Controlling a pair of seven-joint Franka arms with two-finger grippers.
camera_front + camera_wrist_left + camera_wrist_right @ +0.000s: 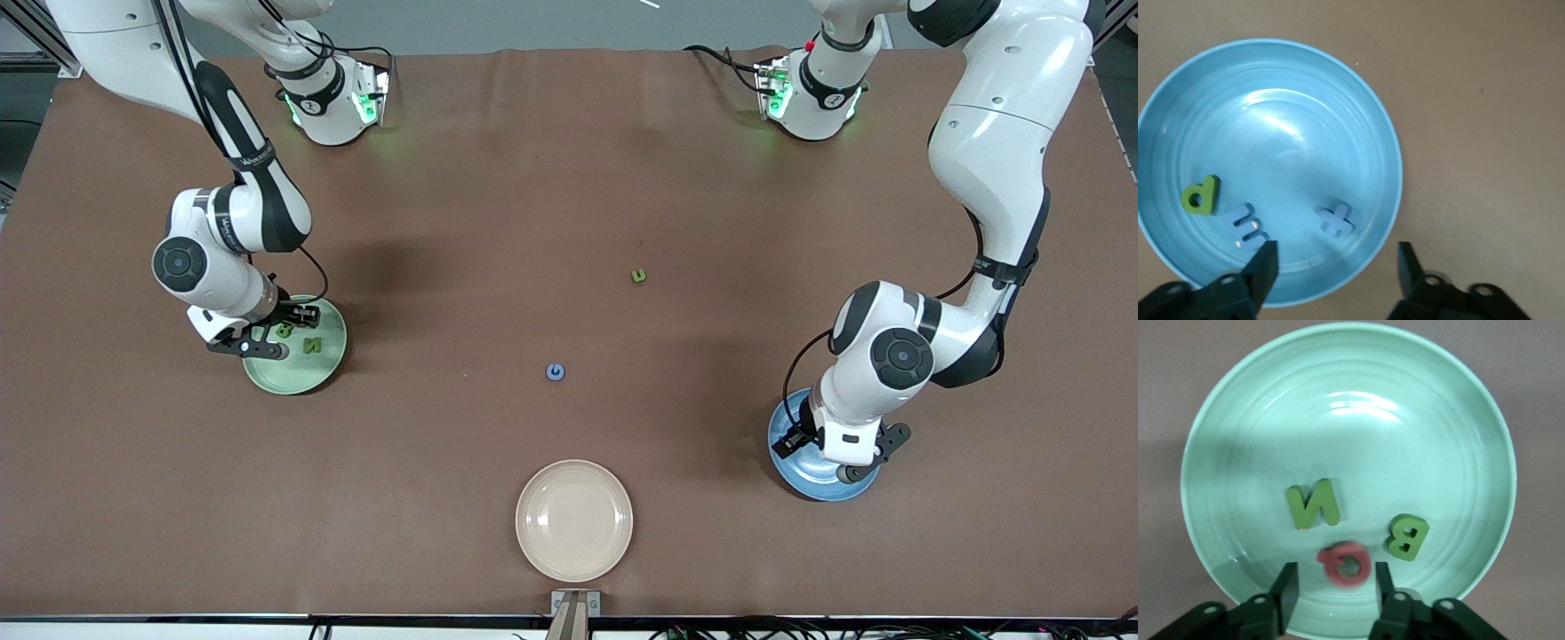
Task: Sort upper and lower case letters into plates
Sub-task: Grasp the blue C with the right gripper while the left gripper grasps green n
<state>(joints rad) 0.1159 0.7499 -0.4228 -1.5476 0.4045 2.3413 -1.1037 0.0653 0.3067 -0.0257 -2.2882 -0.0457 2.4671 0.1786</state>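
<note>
The pale green plate (267, 378) lies at the right arm's end of the table and the blue plate (805, 484) at the left arm's end. My right gripper (1336, 577) is open over the green plate (1458, 420). A blurred red letter (1346, 563) sits free between its fingers, beside a green N (1313, 504) and a green B (1407, 536). My left gripper (1338, 257) is open and empty over the rim of the blue plate (1271, 87). That plate holds a green d (1200, 194) and two blue letters (1245, 227), (1336, 219).
A small green letter (638, 276) and a blue letter (556, 372) lie loose on the brown table near its middle. A cream-beige plate (573, 520) lies empty, nearest the front camera.
</note>
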